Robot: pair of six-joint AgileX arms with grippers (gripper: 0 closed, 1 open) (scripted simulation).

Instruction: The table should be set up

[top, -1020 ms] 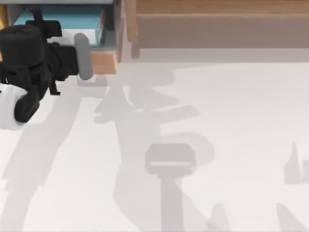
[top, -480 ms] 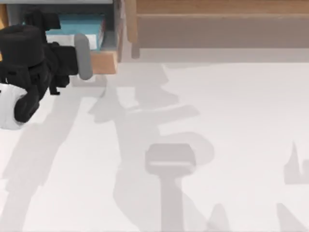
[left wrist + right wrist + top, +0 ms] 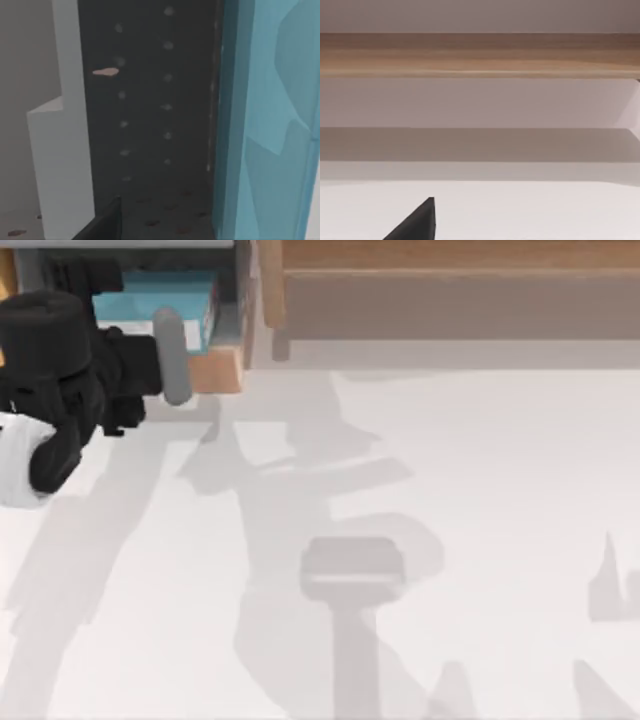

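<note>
While reaching sideways (far-left) — left arm point(image 3: 60, 390)

Worktop point(image 3: 450, 540) spans the view — shelf point(image 3: 450, 290) runs along its back edge, centre to right. Box point(image 3: 215, 350) sits back-left, just beside the shelf's left end. Left arm point(image 3: 60, 380) reaches into the box from the left.

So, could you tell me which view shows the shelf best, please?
The top view: the shelf runs along the table's far edge. The right wrist view shows its front edge side-on. The left wrist view faces a blue panel.
</note>
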